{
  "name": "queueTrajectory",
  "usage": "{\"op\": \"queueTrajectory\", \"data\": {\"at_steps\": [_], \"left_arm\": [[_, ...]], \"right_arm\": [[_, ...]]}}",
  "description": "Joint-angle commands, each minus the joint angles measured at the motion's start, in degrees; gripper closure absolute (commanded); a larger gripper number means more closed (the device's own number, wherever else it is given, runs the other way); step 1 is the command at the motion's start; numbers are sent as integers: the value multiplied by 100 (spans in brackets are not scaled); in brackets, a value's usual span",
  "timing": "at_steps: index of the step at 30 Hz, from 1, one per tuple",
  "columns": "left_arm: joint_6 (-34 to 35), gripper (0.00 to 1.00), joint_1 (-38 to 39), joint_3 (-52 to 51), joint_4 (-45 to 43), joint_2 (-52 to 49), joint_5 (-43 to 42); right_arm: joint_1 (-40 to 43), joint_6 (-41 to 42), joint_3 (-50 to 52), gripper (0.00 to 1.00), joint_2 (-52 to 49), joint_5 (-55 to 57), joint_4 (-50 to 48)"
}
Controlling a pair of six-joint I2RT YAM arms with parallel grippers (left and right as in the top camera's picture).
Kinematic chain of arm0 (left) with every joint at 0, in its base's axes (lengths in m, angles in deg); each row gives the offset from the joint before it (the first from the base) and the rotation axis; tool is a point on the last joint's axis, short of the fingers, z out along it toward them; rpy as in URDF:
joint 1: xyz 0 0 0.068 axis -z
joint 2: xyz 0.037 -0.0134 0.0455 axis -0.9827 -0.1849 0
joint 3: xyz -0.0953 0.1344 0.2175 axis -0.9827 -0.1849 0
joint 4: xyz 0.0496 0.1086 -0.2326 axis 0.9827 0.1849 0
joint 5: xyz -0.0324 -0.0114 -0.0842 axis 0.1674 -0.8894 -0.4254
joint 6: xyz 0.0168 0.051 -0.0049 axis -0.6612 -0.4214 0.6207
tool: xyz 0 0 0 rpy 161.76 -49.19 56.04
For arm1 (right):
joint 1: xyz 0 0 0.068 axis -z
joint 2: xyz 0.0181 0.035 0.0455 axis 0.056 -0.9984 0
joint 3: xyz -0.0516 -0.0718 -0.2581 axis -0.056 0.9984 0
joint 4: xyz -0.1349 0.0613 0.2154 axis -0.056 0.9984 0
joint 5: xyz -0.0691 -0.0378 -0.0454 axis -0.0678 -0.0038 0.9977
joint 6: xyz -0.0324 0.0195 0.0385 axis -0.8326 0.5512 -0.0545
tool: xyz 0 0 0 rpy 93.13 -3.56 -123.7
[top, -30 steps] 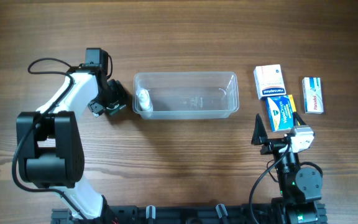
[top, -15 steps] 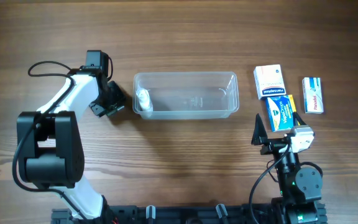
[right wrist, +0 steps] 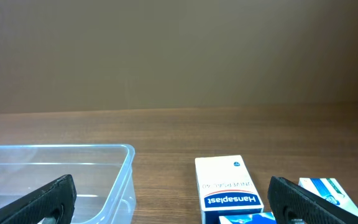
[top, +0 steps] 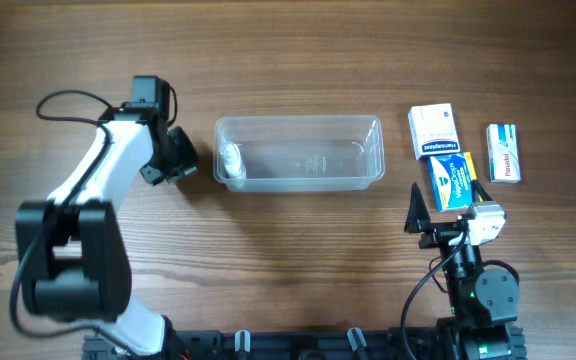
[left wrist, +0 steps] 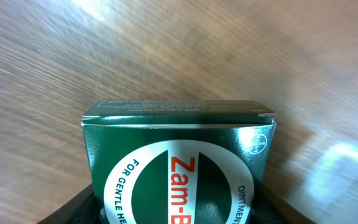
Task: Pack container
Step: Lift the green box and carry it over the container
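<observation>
The container [top: 298, 176] is a clear plastic tub at the table's middle, with a small white item [top: 230, 158] at its left end. My left gripper [top: 173, 157] is just left of the tub. It is shut on a green Zam-Buk ointment box [left wrist: 179, 155], which fills the left wrist view above wood. My right gripper [top: 446, 222] is open and empty near the front edge, below the boxes. In the right wrist view its fingers [right wrist: 179, 208] frame the tub's corner [right wrist: 126, 180] and a white Hansaplast box [right wrist: 227, 186].
Three small boxes lie right of the tub: the white Hansaplast box [top: 432, 130], a blue box [top: 451, 181] just below it, and a white and blue box [top: 505, 153] further right. The blue box also shows at the right wrist view's edge [right wrist: 328, 191].
My left gripper has closed on the green box and moved up a little. The right arm has not moved.
</observation>
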Motion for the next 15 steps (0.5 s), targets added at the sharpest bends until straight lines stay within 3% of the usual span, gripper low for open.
{"op": "queueTrajectory", "data": {"at_steps": [1,8,15], "left_arm": [[-188,48,15,415,85,778,184],[-243,52,85,846,243,1781,116],[-240,54,741,951,319,2267,9]], "right_arm": [[-2,-59,9,0,22,-87,-28],[-2,-61,9,0,22,-87,-28],[-2,-59,9,0,22,-87,-26]]}}
